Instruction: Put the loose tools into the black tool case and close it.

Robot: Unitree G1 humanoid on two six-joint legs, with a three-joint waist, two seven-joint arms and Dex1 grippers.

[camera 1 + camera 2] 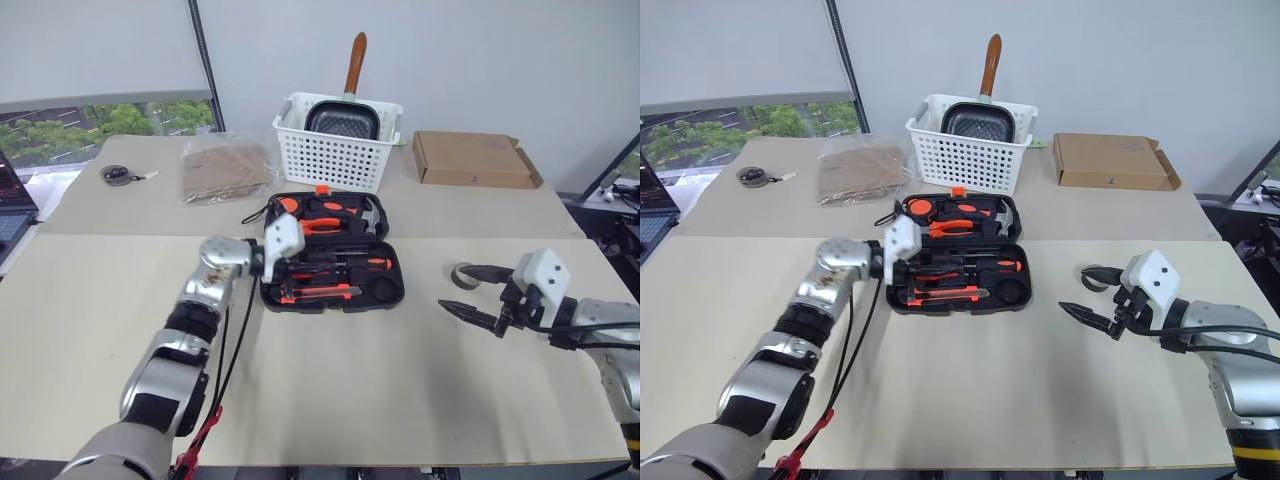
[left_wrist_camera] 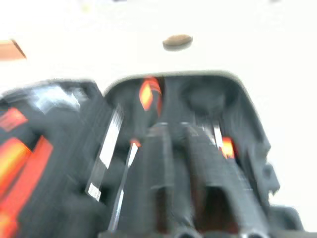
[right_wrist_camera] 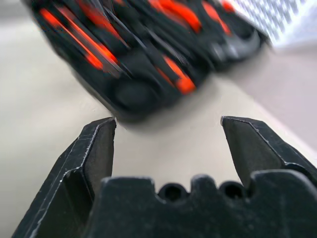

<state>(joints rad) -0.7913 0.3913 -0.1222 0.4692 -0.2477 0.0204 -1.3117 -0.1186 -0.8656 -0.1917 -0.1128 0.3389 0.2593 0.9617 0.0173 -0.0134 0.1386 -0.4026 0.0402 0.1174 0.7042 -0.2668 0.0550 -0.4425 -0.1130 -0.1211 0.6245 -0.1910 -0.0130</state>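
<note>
The black tool case (image 1: 395, 262) lies open at the table's middle. Its far half holds orange-handled pliers and a hammer. Its near half holds screwdrivers (image 1: 345, 264) and the orange-and-black utility knife (image 1: 322, 293), beside a round slot with nothing in it. My left gripper (image 1: 280, 240) hangs over the case's left end, pointing right across the tools. The small grey tape roll (image 1: 464, 275) lies on the table right of the case. My right gripper (image 1: 455, 287) is open just beside the roll, one finger over it and one nearer me, with nothing between the fingers.
A white slotted basket (image 1: 335, 150) with a pan stands behind the case. A cardboard box (image 1: 470, 160) lies at the back right and a plastic bag (image 1: 225, 168) at the back left. A round tape measure (image 1: 118, 176) lies far left.
</note>
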